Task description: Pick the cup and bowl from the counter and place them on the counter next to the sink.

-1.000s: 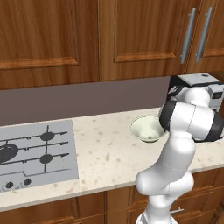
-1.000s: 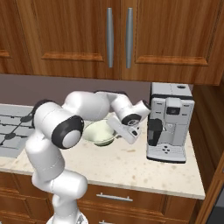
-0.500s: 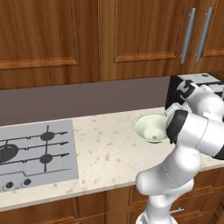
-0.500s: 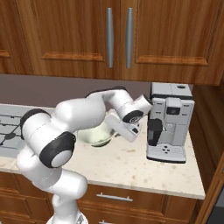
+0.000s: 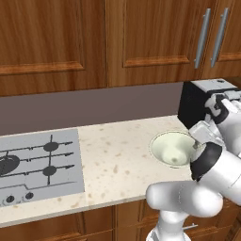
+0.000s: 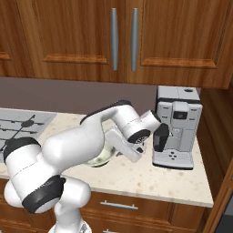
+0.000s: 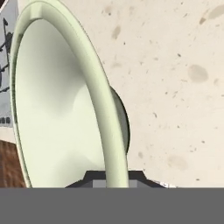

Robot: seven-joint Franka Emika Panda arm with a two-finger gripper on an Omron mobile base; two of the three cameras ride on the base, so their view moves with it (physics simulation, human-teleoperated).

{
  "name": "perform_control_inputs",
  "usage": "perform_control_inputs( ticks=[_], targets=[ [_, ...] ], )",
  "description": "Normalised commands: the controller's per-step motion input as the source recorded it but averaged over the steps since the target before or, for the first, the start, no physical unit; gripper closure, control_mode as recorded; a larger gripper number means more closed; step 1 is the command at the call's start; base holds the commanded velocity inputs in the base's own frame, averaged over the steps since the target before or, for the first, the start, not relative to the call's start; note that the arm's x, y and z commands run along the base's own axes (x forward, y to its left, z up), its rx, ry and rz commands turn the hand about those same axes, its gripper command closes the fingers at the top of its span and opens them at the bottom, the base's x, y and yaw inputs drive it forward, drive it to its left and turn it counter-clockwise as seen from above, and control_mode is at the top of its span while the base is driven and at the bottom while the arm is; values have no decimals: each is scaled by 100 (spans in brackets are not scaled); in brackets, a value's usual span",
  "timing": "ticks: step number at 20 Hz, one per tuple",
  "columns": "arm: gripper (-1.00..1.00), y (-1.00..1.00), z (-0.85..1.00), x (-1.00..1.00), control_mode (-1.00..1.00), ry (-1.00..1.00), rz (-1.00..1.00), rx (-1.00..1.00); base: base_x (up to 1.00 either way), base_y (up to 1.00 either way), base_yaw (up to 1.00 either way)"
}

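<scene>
Speckled beige counter (image 5: pixel 117 160) under wooden cabinets (image 5: pixel 94 42)

text: none legible | labels: none | brands: none | numbers: none | signs: none

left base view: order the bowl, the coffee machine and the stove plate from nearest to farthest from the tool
1. The wide pale cream-green bowl, held above the counter: the tool is at its right rim, shut on it.
2. The dark boxy coffee machine, just behind, at the right end.
3. The flat grey stove plate, far off at the left.
</scene>
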Motion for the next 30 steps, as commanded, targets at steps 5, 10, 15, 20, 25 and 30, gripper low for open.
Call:
perform_control_inputs(
  ticks=[5, 10, 15, 20, 25, 30],
  targets=[
    [100, 5, 55, 2, -100, 0, -13, 6, 0, 0, 0],
    [100, 0, 70, 0, -100, 0, -20, 14, 0, 0, 0],
    [100, 0, 17, -12, -100, 3, -29, 7, 0, 0, 0],
    [100, 33, 1, -6, -100, 0, -26, 0, 0, 0, 0],
    [100, 64, 11, -11, -100, 3, -25, -3, 0, 0, 0],
    [100, 55, 11, -20, -100, 5, -19, -1, 0, 0, 0]
  ],
)
